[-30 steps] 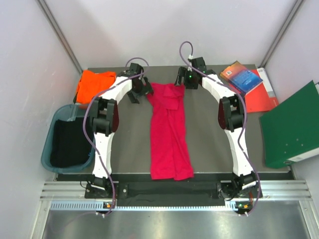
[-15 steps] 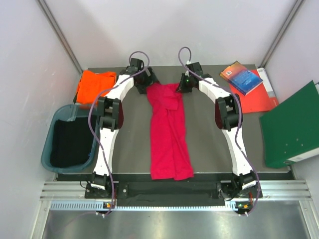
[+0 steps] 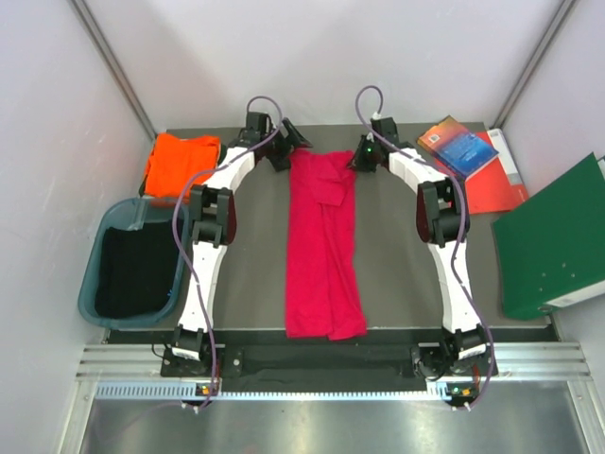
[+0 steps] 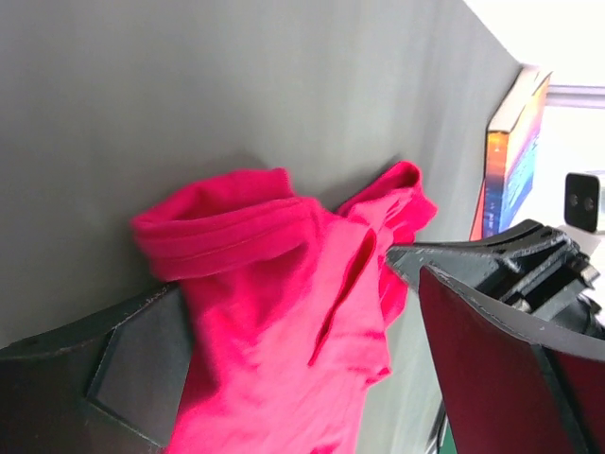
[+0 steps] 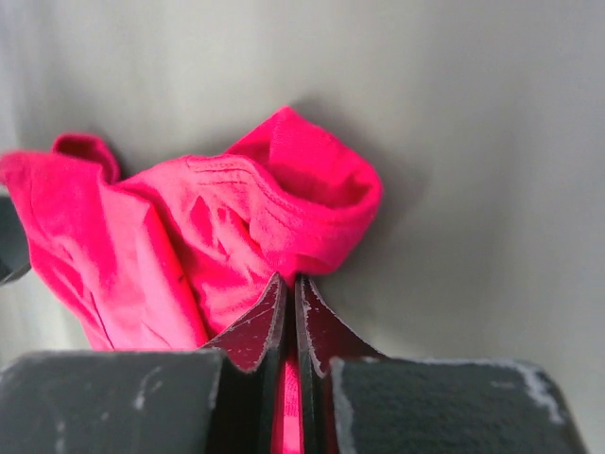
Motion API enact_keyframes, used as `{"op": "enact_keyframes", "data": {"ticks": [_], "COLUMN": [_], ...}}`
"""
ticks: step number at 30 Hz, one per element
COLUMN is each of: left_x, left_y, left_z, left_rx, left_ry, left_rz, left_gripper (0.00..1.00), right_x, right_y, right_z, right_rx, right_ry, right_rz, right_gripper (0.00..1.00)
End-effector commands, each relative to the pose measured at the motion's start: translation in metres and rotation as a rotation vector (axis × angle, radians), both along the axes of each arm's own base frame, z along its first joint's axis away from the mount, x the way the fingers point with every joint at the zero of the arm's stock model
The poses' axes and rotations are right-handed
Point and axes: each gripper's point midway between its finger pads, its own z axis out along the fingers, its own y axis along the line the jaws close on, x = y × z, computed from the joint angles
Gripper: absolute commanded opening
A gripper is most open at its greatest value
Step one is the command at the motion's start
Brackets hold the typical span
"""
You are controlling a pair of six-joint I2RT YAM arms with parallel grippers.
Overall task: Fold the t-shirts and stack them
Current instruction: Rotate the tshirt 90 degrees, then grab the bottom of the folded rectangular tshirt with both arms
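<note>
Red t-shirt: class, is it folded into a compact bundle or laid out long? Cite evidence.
Laid out long: the red t-shirt runs as one strip from the table far side to its near edge.

**Left wrist view:** the red shirt [image 4: 284,331] runs off the lower edge between the parted jaws of the left gripper [image 4: 293,284], and one finger [image 4: 104,378] covers its hem. To the right of these jaws, a blurred book [image 4: 510,151] is partly hidden by the right gripper.

**Right wrist view:** the cloth pinched in the closed jaws of the right gripper [image 5: 289,284] is hidden except for a red sliver. To the left of the jaws, the shirt leaves the frame.

**Top view:** the left jaws are open, and the right jaws pinch the shirt's upper corner. The dark contents of the bin [image 3: 88,284], well left of the left jaws, cannot be identified.
</note>
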Motion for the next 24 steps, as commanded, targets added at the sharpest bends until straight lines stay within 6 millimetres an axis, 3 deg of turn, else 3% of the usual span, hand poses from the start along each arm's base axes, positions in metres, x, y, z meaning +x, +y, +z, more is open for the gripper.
{"op": "enact_keyframes", "data": {"ticks": [1,2,4,5,7,8,9,10,11,12,14,15,17,18,21,24], "left_x": [0.017,0.017,0.01,0.008,-0.004,-0.012,-0.023,-0.03,-0.039,-0.053,-0.068,-0.08,-0.091,-0.101,-0.114,-0.121], "left_y": [0.02,0.027,0.035,0.041,0.048,0.049,0.05,0.049,0.045,0.045,0.041,0.042,0.039,0.04,0.039,0.04], "left_z": [0.028,0.036,0.027,0.037,0.025,0.034,0.023,0.036,0.036,0.023,0.038,0.027,0.036,0.028,0.025,0.016], "left_rx": [-0.045,-0.04,-0.016,-0.011,0.016,0.024,0.028,0.022,0.015,0.018,0.01,0.019,0.034,0.045,0.065,0.081], "left_ry": [-0.082,-0.088,-0.058,-0.065,-0.018,-0.007,0.03,0.02,0.031,0.078,0.065,0.099,0.075,0.107,0.126,0.147], "left_rz": [0.029,0.036,0.041,0.046,0.044,0.041,0.032,0.014,-0.008,-0.017,-0.046,-0.054,-0.083,-0.092,-0.127,-0.154], "left_gripper": [0.99,0.99,0.99,0.99,0.99,0.99,0.99,0.99,0.99,0.99,0.99,0.99,0.99,0.99,0.99,0.99], "right_x": [0.034,0.038,0.043,0.048,0.055,0.058,0.06,0.064,0.064,0.064,0.06,0.057,0.046,0.04,0.019,0.004], "right_y": [-0.033,-0.03,-0.035,-0.035,-0.039,-0.038,-0.038,-0.038,-0.038,-0.038,-0.04,-0.04,-0.039,-0.04,-0.031,-0.011], "right_z": [0.042,0.048,0.047,0.051,0.053,0.057,0.053,0.058,0.057,0.059,0.062,0.078,0.08,0.095,0.094,0.102], "right_rx": [0.003,0.008,0.007,0.01,0.029,0.043,0.045,0.056,0.054,0.048,0.002,-0.014,-0.1,-0.123,-0.236,-0.366], "right_ry": [-0.123,-0.14,-0.144,-0.162,-0.173,-0.183,-0.181,-0.191,-0.189,-0.194,-0.211,-0.235,-0.248,-0.263,-0.257,-0.296], "right_rz": [-0.116,-0.116,-0.132,-0.14,-0.16,-0.166,-0.166,-0.163,-0.154,-0.143,-0.113,-0.104,-0.067,-0.058,0.029,0.12], "right_gripper": [0.0,0.0,0.0,0.0,0.01,0.03,0.05,0.2,0.28,0.32,0.39,0.4,0.48,0.48,0.45,0.49]}}
